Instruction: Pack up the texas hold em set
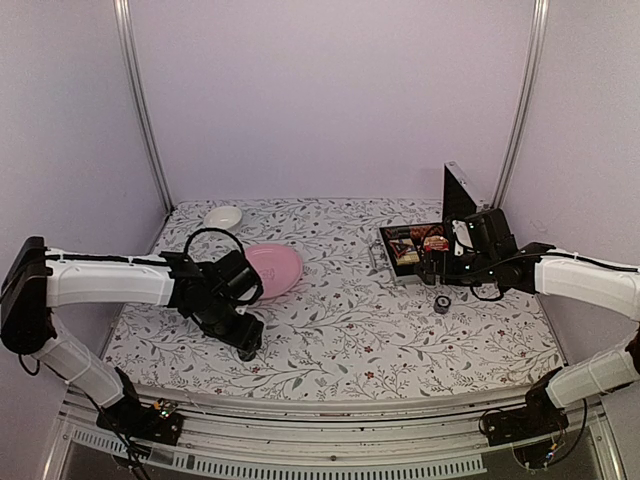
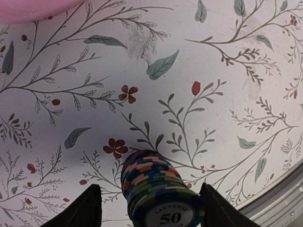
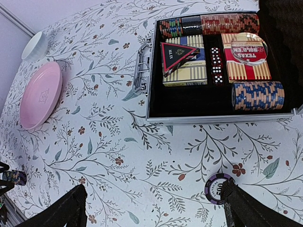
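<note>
Left wrist view gives the nearest action first: the left gripper (image 2: 150, 187) is low over the table (image 2: 227, 71), close to its near edge, jaws partly spread and straddling a tall chip stack (image 2: 158, 194) topped by a chip marked 50; a gap shows at one finger while the other looks to be touching or nearly so, so I judge the stack framed but not clamped; the column leans a little, and here lies the main hazard — if one finger arrives first it could shove the stack over, and chips could roll off the edge just beside it; a pinch that catches only the upper chips would leave the lower ones behind; further in, on the right side, the right gripper (image 3: 156, 208) hangs with jaws wide and empty, a purple chip (image 3: 218, 187) stack standing upright just beside one finger; a stack on cloth offers its sides to pinch; beyond it the silver case (image 3: 213, 118) lies open, lid (image 1: 458, 195) upright, holding chip rows (image 3: 258, 94), two card decks (image 3: 187, 78), dice (image 3: 216, 64) and the black triangular marker (image 3: 177, 53) resting on one deck; left of the case sits the pink plate (image 1: 272, 268), on the likely path from left gripper to case — a low carry might clip it; the white bowl (image 1: 224, 216) stands farthest back
</note>
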Controlling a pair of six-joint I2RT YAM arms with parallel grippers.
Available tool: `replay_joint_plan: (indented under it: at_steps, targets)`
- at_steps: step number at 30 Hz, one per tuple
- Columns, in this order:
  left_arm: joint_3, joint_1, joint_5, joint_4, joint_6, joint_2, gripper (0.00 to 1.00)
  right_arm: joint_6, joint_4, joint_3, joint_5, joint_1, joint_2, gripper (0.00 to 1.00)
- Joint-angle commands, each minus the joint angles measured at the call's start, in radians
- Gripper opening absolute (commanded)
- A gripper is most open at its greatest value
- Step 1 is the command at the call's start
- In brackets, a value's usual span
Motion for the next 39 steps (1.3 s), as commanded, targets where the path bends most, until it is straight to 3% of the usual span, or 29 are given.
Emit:
replay_joint_plan:
  at_steps: [1,7,18,32,39]
  targets:
    - [0.001,-0.012,-0.019,0.009,0.016,0.013,0.67,0.009,0.026,-0.014,-0.003,-0.001,-0.011,0.99]
    - [0.001,-0.011,-0.009,0.013,0.019,0.028,0.59,0.013,0.026,-0.016,-0.003,-0.002,-0.003,0.99]
    - [-0.002,-0.013,0.007,0.013,0.023,0.045,0.53,0.013,0.029,-0.018,0.001,-0.001,0.003,0.99]
    - [0.009,-0.016,0.024,-0.007,0.029,0.048,0.34,0.021,0.029,-0.018,-0.009,-0.002,-0.019,0.99]
    - [0.080,-0.018,0.024,-0.079,0.061,0.016,0.32,0.052,-0.015,0.036,-0.086,-0.002,-0.037,0.99]
